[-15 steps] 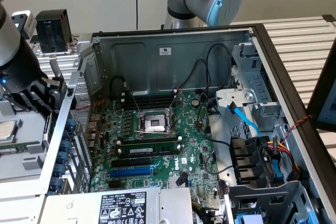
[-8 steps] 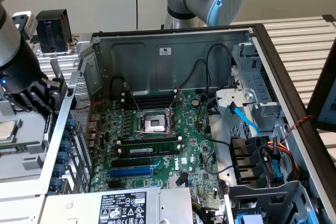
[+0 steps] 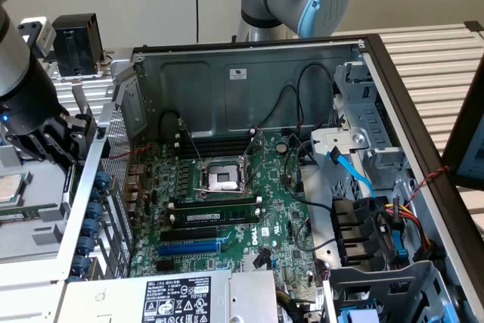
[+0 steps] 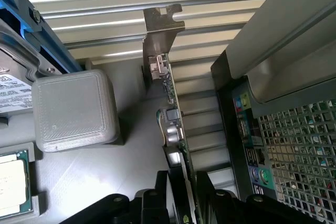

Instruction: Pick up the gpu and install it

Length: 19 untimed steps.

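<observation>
The gpu [image 4: 170, 108] shows edge-on in the wrist view as a thin green card, with its silver end bracket [image 4: 160, 30] at the end away from me. My gripper [image 4: 181, 192] is shut on it, one black finger [image 4: 157, 198] on each side of the card. In the exterior view my gripper [image 3: 72, 138] hangs outside the open computer case [image 3: 249, 73], at the exterior view's left, just beyond the case's perforated rear wall [image 3: 117, 141]. The large green motherboard [image 3: 227, 217] lies inside the case with a blue slot [image 3: 189, 247] near its front.
A grey square block [image 4: 73, 111] and a loose processor chip [image 4: 10, 182] lie on the grey tray close to the card. A black fan block [image 3: 76, 43] stands behind my arm. Cables and a drive cage [image 3: 378, 232] crowd the case at the exterior view's right.
</observation>
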{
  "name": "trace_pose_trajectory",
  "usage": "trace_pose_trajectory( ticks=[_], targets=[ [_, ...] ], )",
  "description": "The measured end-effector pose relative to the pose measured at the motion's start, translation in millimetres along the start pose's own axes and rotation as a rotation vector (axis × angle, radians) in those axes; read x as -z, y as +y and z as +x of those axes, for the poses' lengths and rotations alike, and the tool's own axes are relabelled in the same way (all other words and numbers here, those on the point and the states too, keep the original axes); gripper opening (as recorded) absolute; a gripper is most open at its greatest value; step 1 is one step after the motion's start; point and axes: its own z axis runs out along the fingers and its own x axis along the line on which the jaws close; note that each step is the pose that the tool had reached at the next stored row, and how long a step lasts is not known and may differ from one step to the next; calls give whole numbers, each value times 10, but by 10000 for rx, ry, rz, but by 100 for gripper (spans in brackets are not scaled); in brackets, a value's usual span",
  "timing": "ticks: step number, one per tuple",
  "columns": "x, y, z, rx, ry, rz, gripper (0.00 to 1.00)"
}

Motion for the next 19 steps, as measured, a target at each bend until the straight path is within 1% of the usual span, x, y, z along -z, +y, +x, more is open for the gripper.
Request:
trace_pose_trajectory(
  ticks=[7,13,19],
  targets=[
    [-3,4,-25,-8,182,37,35],
    [-7,8,-42,-20,261,56,35],
    [-7,8,-46,-30,322,73,35]
  ],
)
